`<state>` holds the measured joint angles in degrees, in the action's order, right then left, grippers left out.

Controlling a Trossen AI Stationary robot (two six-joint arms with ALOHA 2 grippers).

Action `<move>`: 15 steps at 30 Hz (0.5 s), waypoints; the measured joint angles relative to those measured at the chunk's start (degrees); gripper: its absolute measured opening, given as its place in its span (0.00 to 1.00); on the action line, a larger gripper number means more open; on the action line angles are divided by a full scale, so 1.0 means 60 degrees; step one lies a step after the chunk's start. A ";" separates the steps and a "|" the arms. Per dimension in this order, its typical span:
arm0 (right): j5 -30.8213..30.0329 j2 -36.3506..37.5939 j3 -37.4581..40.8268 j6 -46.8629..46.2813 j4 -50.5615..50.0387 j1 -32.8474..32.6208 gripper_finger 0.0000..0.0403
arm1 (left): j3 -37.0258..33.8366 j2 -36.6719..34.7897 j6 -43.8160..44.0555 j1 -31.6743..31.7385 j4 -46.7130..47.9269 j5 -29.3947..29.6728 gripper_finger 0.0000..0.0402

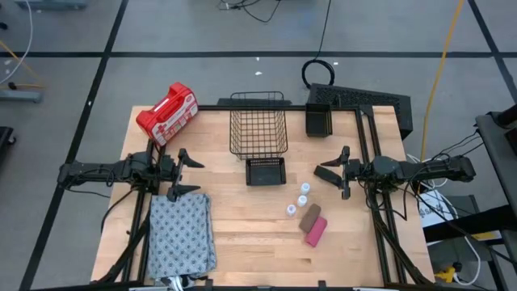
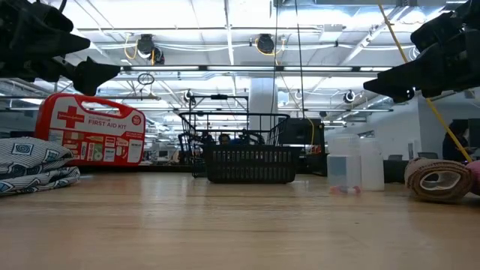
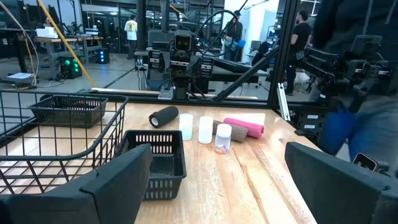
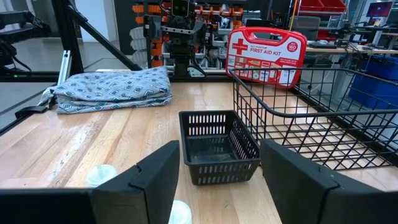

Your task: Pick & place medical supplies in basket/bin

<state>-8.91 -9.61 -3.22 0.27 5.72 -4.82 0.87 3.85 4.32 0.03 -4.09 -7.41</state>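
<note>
Three white vials (image 1: 300, 200) stand on the table right of centre, with a brown block (image 1: 310, 216) and a pink block (image 1: 316, 231) lying beside them. The grey patterned cloth (image 1: 180, 234) lies folded at the near left. The black wire basket (image 1: 258, 123) stands at the far middle. My left gripper (image 1: 194, 175) hovers open just beyond the cloth's far edge, pointing level toward the table's right. My right gripper (image 1: 339, 171) hovers open, level, at the right, pointing left past the vials. Neither touches anything.
A small black bin (image 1: 266, 170) sits in front of the wire basket, and another (image 1: 318, 121) at the far right. A red first aid kit (image 1: 168, 113) stands at the far left. A dark roll (image 3: 163, 116) lies near my right gripper. Bare wood lies at the near centre.
</note>
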 joint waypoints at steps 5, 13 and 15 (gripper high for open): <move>0.0000 0.0000 0.0000 0.0000 0.0003 -0.0003 0.53 | 0.0002 0.0001 0.0000 0.0000 -0.0001 0.0001 0.93; -0.0949 -0.0106 0.0002 0.0122 -0.0002 -0.0007 0.53 | 0.0000 0.0001 0.0000 -0.0003 0.0001 0.0000 0.93; -0.1460 -0.0143 0.0001 0.0129 0.0000 -0.0001 0.53 | -0.0001 0.0001 0.0000 0.0000 0.0001 -0.0002 0.93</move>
<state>-17.67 -10.46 -3.22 1.05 5.71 -4.83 0.87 3.85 4.32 0.03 -4.08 -7.42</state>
